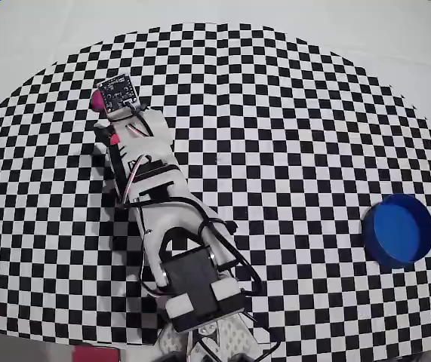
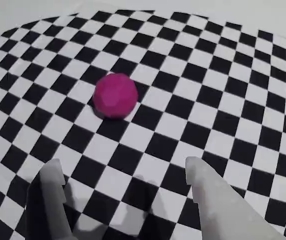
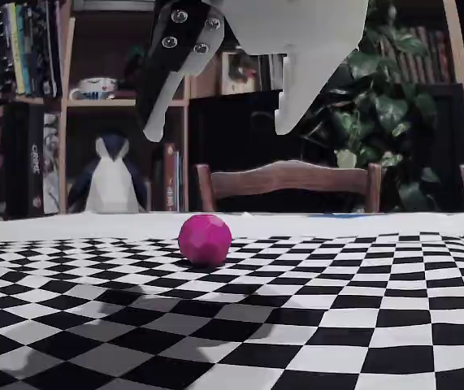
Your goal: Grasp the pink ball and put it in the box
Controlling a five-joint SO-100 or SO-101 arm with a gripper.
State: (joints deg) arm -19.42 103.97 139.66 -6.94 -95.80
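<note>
The pink ball (image 2: 115, 95) rests on the checkered cloth, a faceted magenta sphere. In the wrist view it lies ahead of my gripper (image 2: 122, 165), slightly left of centre, and nothing is between the two white fingers (image 2: 210, 195). The fixed view shows the gripper (image 3: 219, 130) hanging open well above the ball (image 3: 205, 240), not touching it. From overhead only the ball's edge (image 1: 96, 99) peeks out beside the wrist camera board at the upper left. The box (image 1: 398, 230), a round blue cup, stands far off at the right edge of the checkered area.
My arm (image 1: 162, 204) stretches from the bottom centre toward the upper left across the checkered cloth (image 1: 275, 113). Plain white table surrounds the cloth. In the fixed view, chairs (image 3: 288, 179), shelves and a plant stand behind the table.
</note>
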